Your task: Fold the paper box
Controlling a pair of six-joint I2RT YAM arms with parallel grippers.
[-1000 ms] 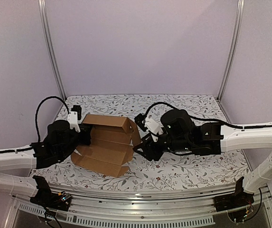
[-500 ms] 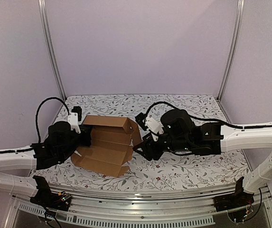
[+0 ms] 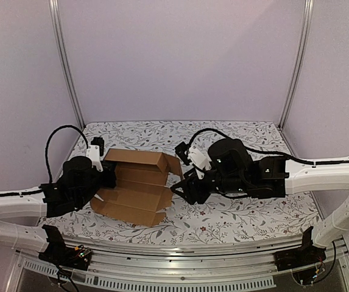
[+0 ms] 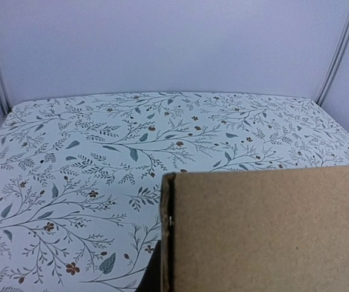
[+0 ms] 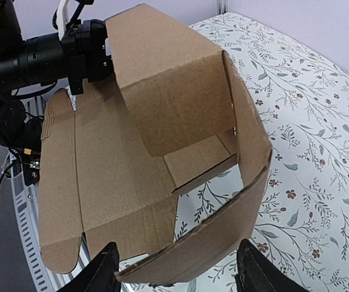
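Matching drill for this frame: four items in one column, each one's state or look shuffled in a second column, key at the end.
Column 1
1. paper box
2. left gripper
3. right gripper
4. table

Column 2
A. open, straddling a cardboard flap
B. floral print
C. shut on the edge of an upright panel
D. brown, partly folded, walls raised

Pairs: 1-D, 2-C, 3-A, 4-B

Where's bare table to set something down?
Free: table strip between box and rear wall; patch between right arm and front edge. Crowded: left-centre, box flanked by left gripper and right gripper.
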